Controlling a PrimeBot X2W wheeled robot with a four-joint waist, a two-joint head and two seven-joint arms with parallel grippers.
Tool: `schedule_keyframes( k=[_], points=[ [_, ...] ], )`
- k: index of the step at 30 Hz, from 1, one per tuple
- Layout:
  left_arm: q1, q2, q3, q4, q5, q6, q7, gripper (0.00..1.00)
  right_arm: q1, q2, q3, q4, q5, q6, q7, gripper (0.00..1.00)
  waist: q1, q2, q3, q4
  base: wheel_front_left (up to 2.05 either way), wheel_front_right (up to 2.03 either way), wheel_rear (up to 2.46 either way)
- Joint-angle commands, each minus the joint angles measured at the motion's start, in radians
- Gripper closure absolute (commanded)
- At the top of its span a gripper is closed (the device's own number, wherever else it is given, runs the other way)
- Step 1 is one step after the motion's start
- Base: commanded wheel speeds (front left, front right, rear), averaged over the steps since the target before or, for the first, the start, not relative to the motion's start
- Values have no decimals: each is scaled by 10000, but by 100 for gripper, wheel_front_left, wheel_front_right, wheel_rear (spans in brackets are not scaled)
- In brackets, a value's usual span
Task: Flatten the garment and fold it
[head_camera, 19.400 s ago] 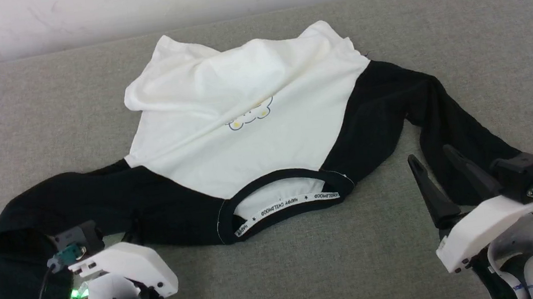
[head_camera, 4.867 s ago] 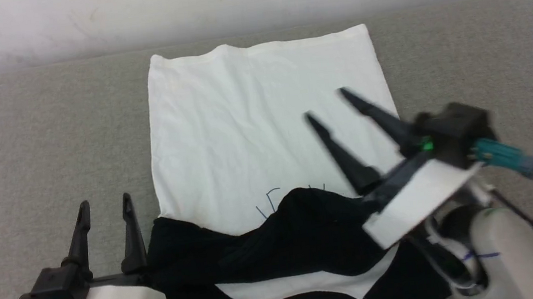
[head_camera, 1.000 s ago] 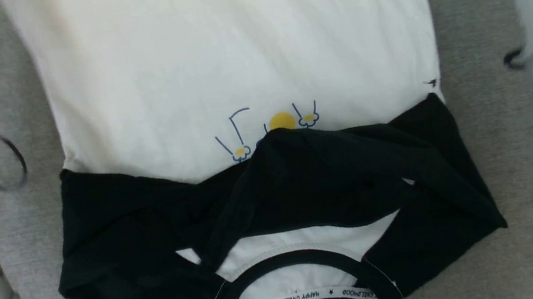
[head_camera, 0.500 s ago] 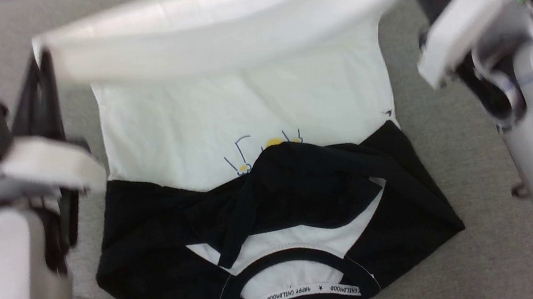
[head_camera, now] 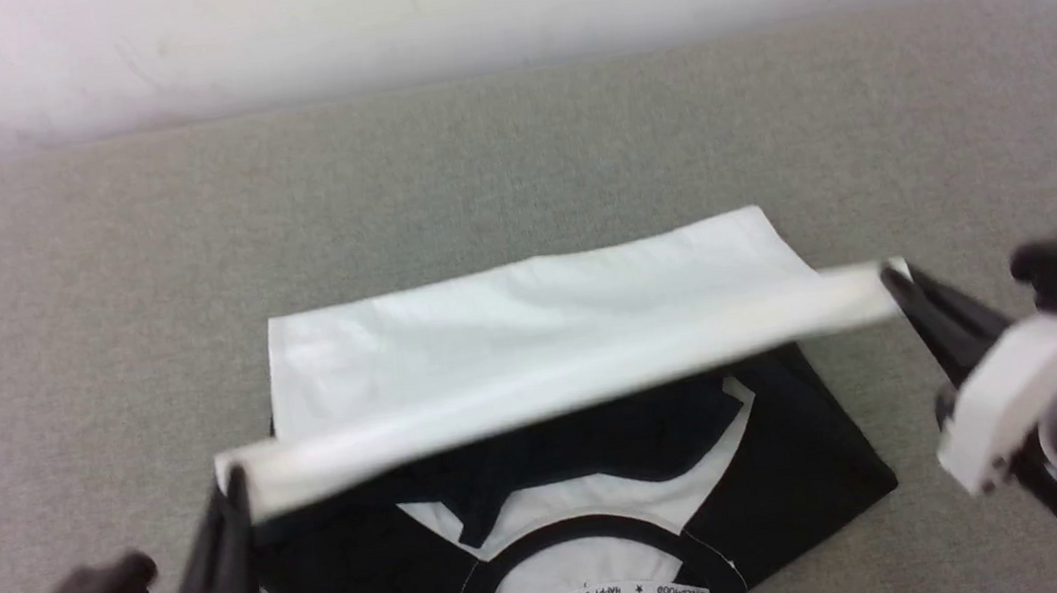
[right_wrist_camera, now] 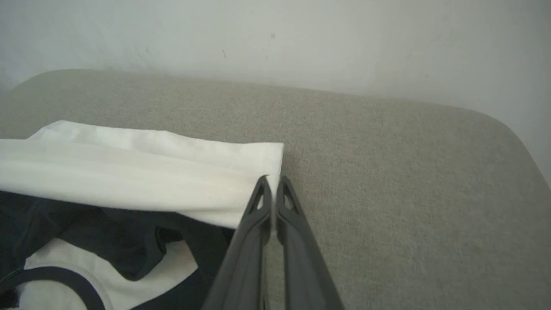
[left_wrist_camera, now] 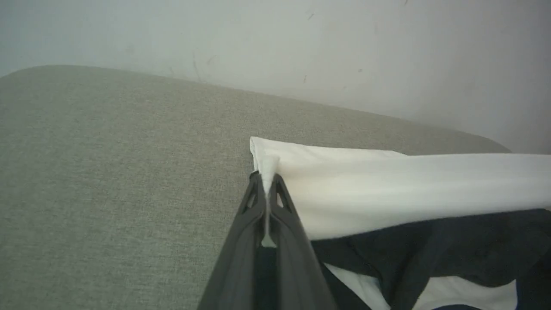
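- The left gripper (left_wrist_camera: 267, 181) is pinched tight on one corner of the white hem (head_camera: 549, 389), with a sliver of cloth showing between its dark fingers. It sits at the near left of the scene.
- The right gripper (right_wrist_camera: 273, 183) is likewise closed on the opposite hem corner, at the right and a little farther off.
- Between them the hem hangs taut as a raised band above the garment (head_camera: 532, 326). The garment lies mid-way across the grey cushioned surface (head_camera: 513, 159), with its collar (head_camera: 585, 534) nearest the robot.
- Under the band the black sleeves (head_camera: 604, 432) lie folded inward across the chest (rather rumpled, not neat layers). The far part of the white body rests flat.
- Step in hand, as I judge it: the bottom-to-top fold, where the hem goes over toward the collar.
- The next move calls for carrying both corners nearer at an even pace and lowering them just short of the collar so the edges line up. Both grippers should then let go together, since uneven tension would skew the fold.
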Motion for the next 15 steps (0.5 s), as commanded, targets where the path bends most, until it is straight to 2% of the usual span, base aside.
schedule_keyframes(
  k=[1, 8, 15],
  points=[
    [417, -127, -74, 29, -163, -77, -119, 100, 656, 133, -421, -264, -204, -23, 262, 100, 3, -1, -238, 84, 0, 0, 0],
    [961, -284, -277, 844, -362, -255, -325, 100, 2136, 867, -1021, -256, -1062, -23, 703, 100, 3, -1, -376, 132, 0, 0, 0],
    [923, -301, -512, 1771, -299, -327, -312, 100, 2815, 1539, -899, 380, -1368, -23, 886, 100, 3, -1, -486, 162, 0, 0, 0]
  ],
)
